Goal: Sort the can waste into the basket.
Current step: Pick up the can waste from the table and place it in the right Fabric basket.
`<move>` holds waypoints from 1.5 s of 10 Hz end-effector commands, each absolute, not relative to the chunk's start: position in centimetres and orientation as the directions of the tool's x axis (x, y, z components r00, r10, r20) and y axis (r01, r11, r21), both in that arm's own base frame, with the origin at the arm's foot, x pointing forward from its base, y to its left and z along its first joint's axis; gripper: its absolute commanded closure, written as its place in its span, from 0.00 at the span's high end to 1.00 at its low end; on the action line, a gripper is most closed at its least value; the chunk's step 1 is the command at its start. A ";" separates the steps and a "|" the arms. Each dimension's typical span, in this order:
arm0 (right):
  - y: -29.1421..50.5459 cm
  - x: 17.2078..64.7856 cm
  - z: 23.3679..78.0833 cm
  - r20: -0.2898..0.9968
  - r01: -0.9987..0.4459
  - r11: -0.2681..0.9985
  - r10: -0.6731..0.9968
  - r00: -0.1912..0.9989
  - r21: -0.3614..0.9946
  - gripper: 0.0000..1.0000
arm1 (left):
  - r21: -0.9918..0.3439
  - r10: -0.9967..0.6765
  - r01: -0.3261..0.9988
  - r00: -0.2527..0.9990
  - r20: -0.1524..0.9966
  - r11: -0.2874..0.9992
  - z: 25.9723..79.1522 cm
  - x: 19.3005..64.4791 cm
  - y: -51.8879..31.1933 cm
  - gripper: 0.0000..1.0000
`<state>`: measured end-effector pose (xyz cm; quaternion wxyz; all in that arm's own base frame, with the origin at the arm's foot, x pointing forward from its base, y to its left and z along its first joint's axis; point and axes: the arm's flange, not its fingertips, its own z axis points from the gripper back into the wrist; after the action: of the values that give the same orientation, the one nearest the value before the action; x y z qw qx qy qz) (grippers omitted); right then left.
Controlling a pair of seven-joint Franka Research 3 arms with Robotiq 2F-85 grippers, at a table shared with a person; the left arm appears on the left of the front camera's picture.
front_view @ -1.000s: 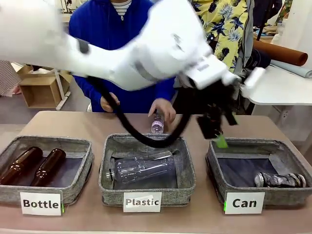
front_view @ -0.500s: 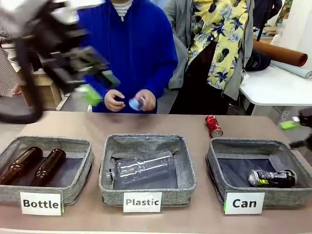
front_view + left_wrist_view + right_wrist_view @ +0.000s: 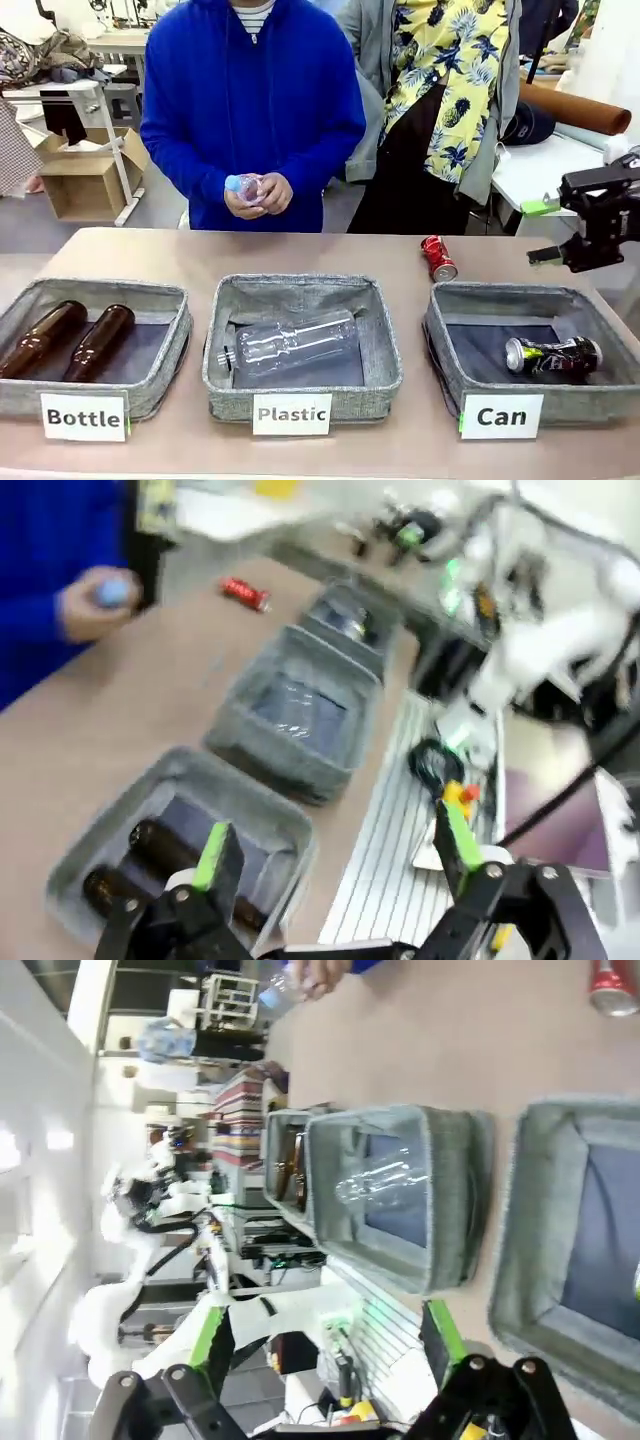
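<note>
The black can with green marks [image 3: 552, 357] lies on its side in the grey basket labelled "Can" [image 3: 445, 335] at the right. The red can [image 3: 437, 258] lies on the table just behind that basket's far left corner, and in the left wrist view the red can [image 3: 245, 593] is far off. My right gripper [image 3: 541, 232] hangs open and empty above the basket's far right corner, well right of the red can. Its wrist view shows the open right gripper [image 3: 322, 1332], the basket [image 3: 545, 1210] and the red can [image 3: 612, 985]. My left gripper [image 3: 335, 845] is open and empty, high above the table's left end.
The "Plastic" basket [image 3: 385, 340] in the middle holds a clear bottle [image 3: 290, 345]. The "Bottle" basket [image 3: 170, 345] at the left holds two brown bottles [image 3: 70, 340]. A person in blue at the far side holds a small clear bottle [image 3: 245, 187] in both hands.
My left arm swung from over the Can basket to the left and out of the front view. The right gripper came in at the right. The person lifted the small bottle off the table.
</note>
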<state>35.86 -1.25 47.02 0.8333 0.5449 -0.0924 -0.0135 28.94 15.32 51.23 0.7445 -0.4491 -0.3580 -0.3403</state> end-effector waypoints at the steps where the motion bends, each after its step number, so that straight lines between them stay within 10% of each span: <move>1: -2.4 36.9 47.0 0.110 -0.060 0.326 -0.136 0.985 0.943 1.00 | -0.695 0.256 0.612 0.652 0.713 0.377 47.5 32.0 22.7 1.00; 4: -2.1 36.4 47.0 0.112 -0.058 0.350 -0.137 0.984 0.935 1.00 | -0.835 0.438 0.521 0.717 0.542 0.178 39.1 34.2 27.9 1.00; 5: -2.1 36.4 47.0 0.112 -0.058 0.350 -0.137 0.984 0.935 1.00 | -0.745 0.237 0.546 0.722 0.650 0.383 41.4 30.0 26.8 1.00; 13: -2.0 36.7 46.9 0.106 -0.049 0.346 -0.147 0.983 0.937 1.00 | -0.745 0.237 0.546 0.722 0.650 0.383 41.4 30.0 26.8 1.00; 14: -1.2 40.0 48.6 0.317 -0.011 0.777 -0.244 0.916 0.629 1.00 | -0.745 0.237 0.546 0.722 0.650 0.383 41.4 30.0 26.8 1.00; 15: -0.2 43.5 48.2 0.361 0.005 0.920 -0.159 0.919 0.392 1.00 | -0.745 0.237 0.546 0.722 0.650 0.383 41.4 30.0 26.8 1.00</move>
<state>39.79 -1.51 48.45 0.8843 0.4390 -0.1578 -0.0182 30.26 27.00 41.33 0.7493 -0.5495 -0.3549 -0.1031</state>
